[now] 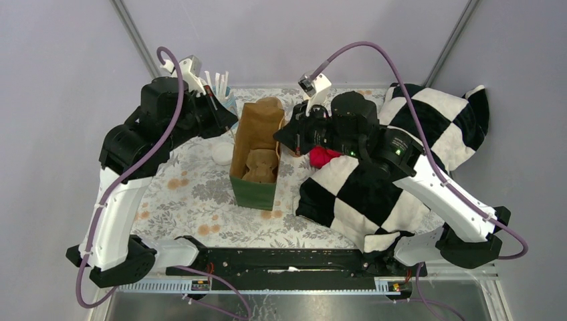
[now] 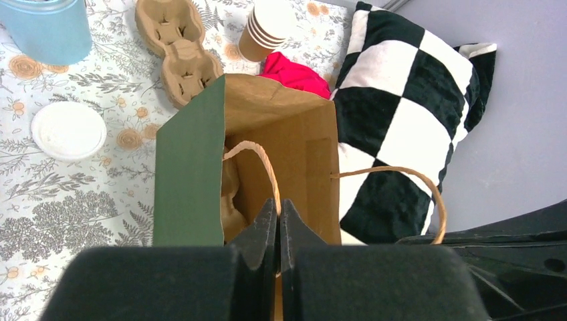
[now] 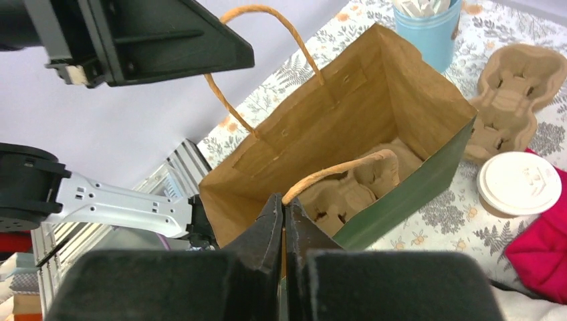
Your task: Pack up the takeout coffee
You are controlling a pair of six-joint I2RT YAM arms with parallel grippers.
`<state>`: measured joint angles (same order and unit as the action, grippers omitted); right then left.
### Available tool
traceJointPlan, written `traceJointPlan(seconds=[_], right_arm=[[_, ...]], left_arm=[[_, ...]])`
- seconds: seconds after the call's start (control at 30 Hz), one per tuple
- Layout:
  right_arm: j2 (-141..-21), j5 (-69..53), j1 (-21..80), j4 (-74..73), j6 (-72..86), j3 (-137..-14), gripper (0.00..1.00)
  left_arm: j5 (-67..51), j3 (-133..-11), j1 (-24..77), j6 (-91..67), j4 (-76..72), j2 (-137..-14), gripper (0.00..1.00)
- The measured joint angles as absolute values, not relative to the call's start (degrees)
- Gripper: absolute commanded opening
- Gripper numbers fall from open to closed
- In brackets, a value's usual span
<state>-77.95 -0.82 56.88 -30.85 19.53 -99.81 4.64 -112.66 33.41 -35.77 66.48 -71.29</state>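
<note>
The paper bag (image 2: 190,167), green outside and kraft brown inside, stands open in the middle of the bench (image 2: 60,200), which is covered by a floral cloth. The left hand (image 2: 277,210) has its fingers pressed together on the left handle (image 2: 249,142), a twisted paper loop. The right hand (image 3: 284,204) pinches the right handle (image 3: 337,168) the same way. With one hand on each side, the bag's mouth is open. A moulded pulp cup carrier (image 3: 348,194) lies at the bottom of the bag.

A stack of paper cups is outside the bag, on the bench to its right and touching a red cloth (image 3: 535,247). The right wrist view looks down on it at a slant, so only the white lid and what looks like a sliver of brown cup show.

A second pulp carrier (image 2: 177,53) lies beyond the bag. Next to it are the stack of lidded paper cups (image 2: 264,30) and a blue cup (image 2: 47,30). A loose white lid (image 2: 69,130) lies flat to the left of the bag. A black-and-white checked cushion (image 2: 401,87) lies on the right side of the bench.
</note>
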Motion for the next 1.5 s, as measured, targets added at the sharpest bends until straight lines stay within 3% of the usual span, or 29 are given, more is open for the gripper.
traceJointPlan(seconds=[0.13,0.3,0.6,0.83,1.03,1.33,1.5], right_arm=[[-77.71,-2.81,56.88,-29.34,18.24,-100.09,0.00],[-74.08,-7.22,56.93,-23.18,9.72,-87.79,0.00],[-78.61,-16.40,56.90,-15.86,-6.07,-83.07,0.00],[-78.65,-20.73,57.63,-11.77,-14.13,-79.75,0.00],[-78.65,-22.15,59.35,-7.77,-17.19,-79.29,0.00],[-78.70,-22.02,59.90,-6.92,-17.98,-77.08,0.00],[-78.94,-19.66,59.83,-7.73,-15.64,-78.81,0.00]], left_arm=[[4.75,-111.72,33.41,-36.23,66.08,-70.41,0.00],[1.58,-100.27,33.41,-35.51,60.18,-66.15,0.00],[-5.69,-86.43,33.41,-28.18,44.80,-64.01,0.00],[-8.80,-72.49,33.41,-21.08,34.26,-50.83,0.00],[-8.73,-71.81,33.41,-18.33,32.73,-46.59,0.00],[-8.78,-72.16,33.41,-18.39,34.28,-50.09,0.00],[-5.08,-82.63,33.45,-19.42,40.73,-56.12,0.00]])
